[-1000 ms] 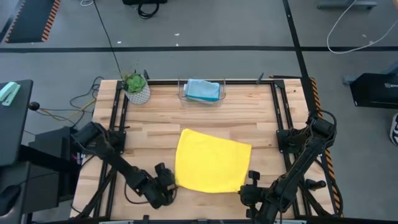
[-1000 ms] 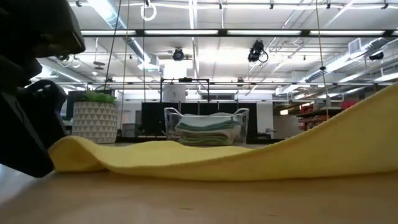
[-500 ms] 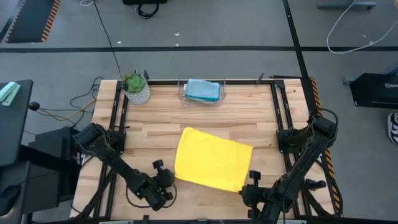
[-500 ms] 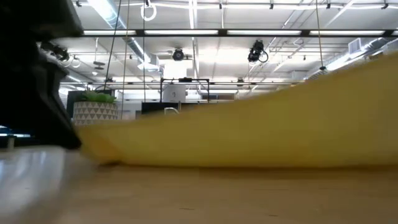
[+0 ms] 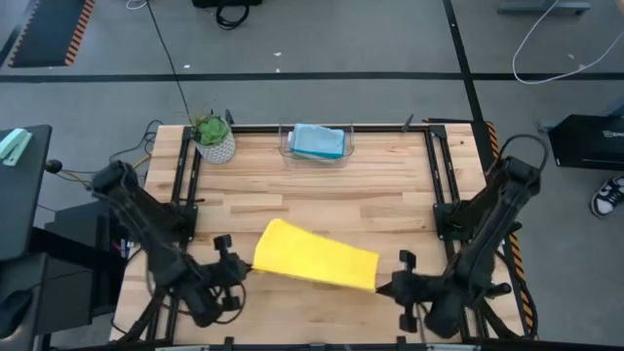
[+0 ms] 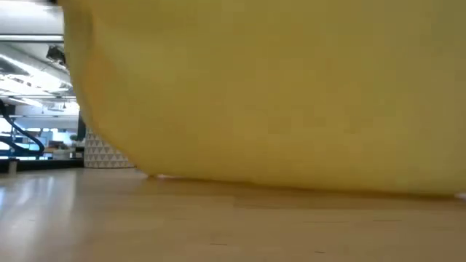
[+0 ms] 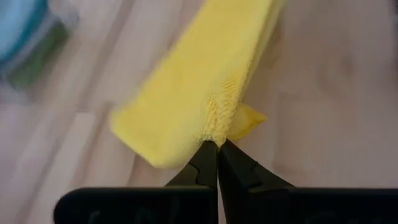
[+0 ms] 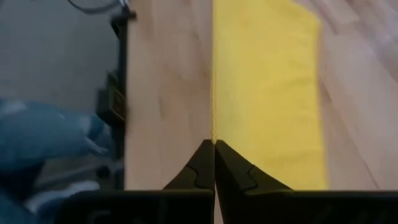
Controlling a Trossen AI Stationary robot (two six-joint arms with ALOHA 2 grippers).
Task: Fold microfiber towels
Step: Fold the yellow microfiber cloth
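Note:
The yellow microfiber towel is held up over the near half of the table between my two grippers. It fills most of the low view, and its lower edge seems to rest on the wood. My left gripper is shut on the towel's left end, and my right gripper is shut on its right end. More folded towels, light blue on top, lie in the clear bin at the far edge. My left gripper pinches a corner of the yellow towel between its two shut fingers; the cloth bunches into small pleats there. The towel stretches away from the fingers as a lifted band. My right gripper pinches the towel's thin edge at its right end between its shut fingers. The edge runs straight away from the fingertips, drawn fairly taut.
A potted plant stands at the far left corner, beside the clear bin. Black rails run along the table's left and right sides. Bare wood lies between the towel and the bin. A shoe shows on the floor to the right.
My left gripper has taken hold of the towel's near left corner. Both grippers have then risen, lifting the near edge. The towel lay on the table a second ago except for its near right corner, held up by my right gripper; it now hangs between them, with its far part trailing on the table.

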